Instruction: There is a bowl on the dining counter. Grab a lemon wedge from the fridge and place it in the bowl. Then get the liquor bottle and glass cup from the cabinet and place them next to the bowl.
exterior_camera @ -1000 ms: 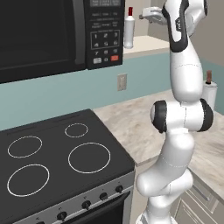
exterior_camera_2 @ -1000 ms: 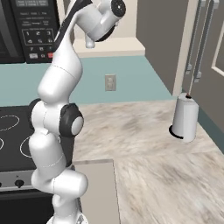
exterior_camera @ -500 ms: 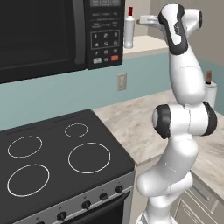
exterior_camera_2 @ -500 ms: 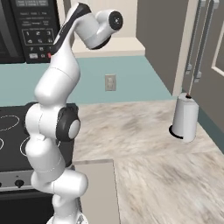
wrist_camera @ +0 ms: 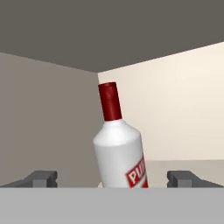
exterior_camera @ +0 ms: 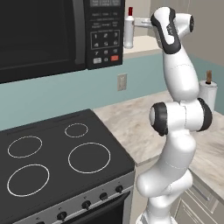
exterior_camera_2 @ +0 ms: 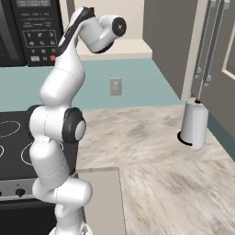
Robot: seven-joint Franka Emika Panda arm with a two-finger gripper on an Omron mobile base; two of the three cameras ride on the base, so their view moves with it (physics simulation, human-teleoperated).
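One bottle is what the arm is going after right now: the liquor bottle (wrist_camera: 119,146), white with a red cap, standing upright inside the open cabinet (exterior_camera: 144,43) up beside the microwave (exterior_camera: 57,35). The gripper (wrist_camera: 113,178) is reaching in at it with its fingers spread wide, one tip either side of the bottle's body, nothing clamped yet.

My take on doing this well: the bottle is sitting a touch right of centre between the tips, so I'd be nudging the hand across before closing, otherwise one finger hits first and tips it. I'd also be grabbing on the wide body rather than up at the thin neck, closing gently since smooth glass likes to slip, then lifting straight up before pulling back out of the cabinet so the base isn't dragging on the shelf.

On what each camera is giving: the hand view is showing the finger spacing around the bottle plus the red label, which the base cameras aren't resolving. The left base view is showing the bottle (exterior_camera: 128,29) in context, on the shelf next to the microwave and above the stove (exterior_camera: 61,157). The right base view is showing the paper towel roll (exterior_camera_2: 194,123) on the counter (exterior_camera_2: 151,151), well apart from all this.
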